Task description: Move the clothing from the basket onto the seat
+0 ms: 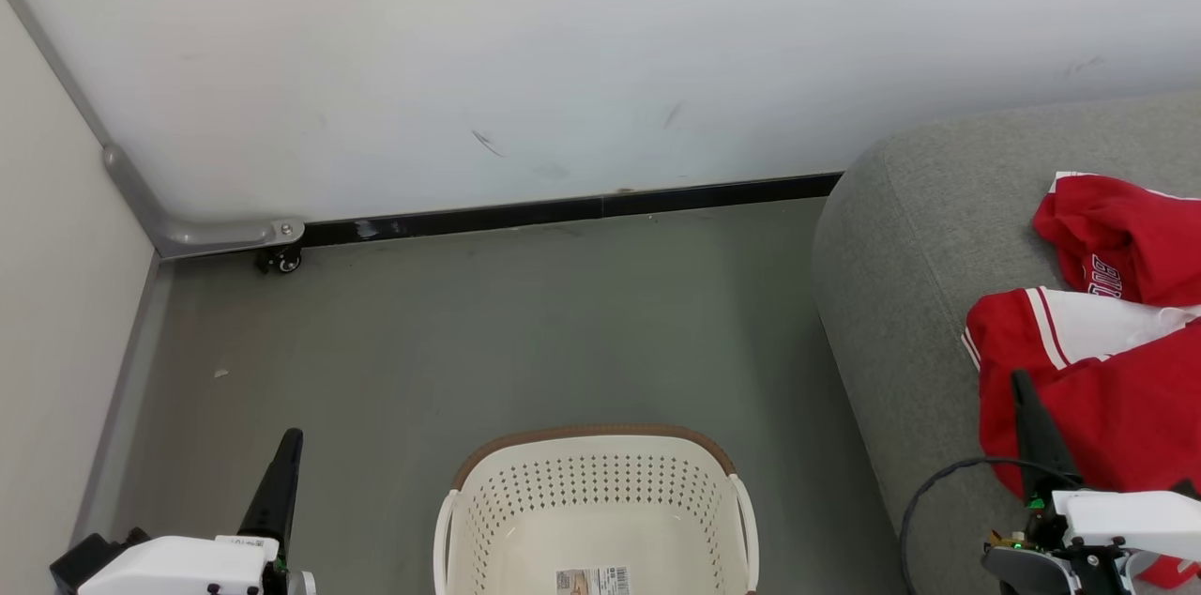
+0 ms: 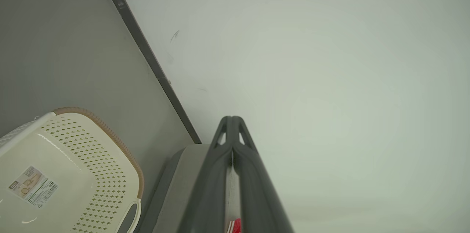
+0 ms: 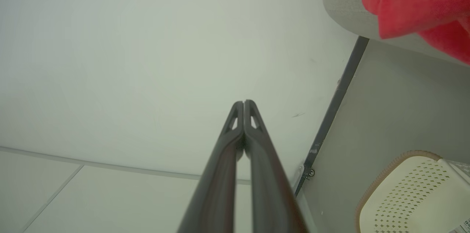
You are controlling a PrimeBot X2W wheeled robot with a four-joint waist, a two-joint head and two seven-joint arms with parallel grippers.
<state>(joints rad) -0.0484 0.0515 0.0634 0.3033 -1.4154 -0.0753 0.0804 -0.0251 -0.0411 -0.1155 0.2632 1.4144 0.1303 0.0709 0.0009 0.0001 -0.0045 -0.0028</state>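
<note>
Two red garments with white trim lie on the grey seat (image 1: pixel 901 276) at the right: one (image 1: pixel 1121 238) further back with white lettering, one (image 1: pixel 1098 389) nearer. The cream basket (image 1: pixel 525 501) with a brown rim stands on the floor at bottom centre, nothing inside but its barcode label (image 1: pixel 592 580). My left gripper (image 1: pixel 291 437) is shut and holds nothing, low at the left of the basket. My right gripper (image 1: pixel 1017 379) is shut and holds nothing, in front of the nearer garment. The wrist views show the left gripper (image 2: pixel 232 119) and the right gripper (image 3: pixel 243 103) with fingers pressed together, pointing at the wall.
A white wall (image 1: pixel 600 51) with a black baseboard (image 1: pixel 582 208) runs behind the grey floor (image 1: pixel 488 332). A grey rail with a small caster (image 1: pixel 280 259) sits in the left corner beside a pale panel (image 1: pixel 56 295). A black cable (image 1: pixel 938 492) loops by my right wrist.
</note>
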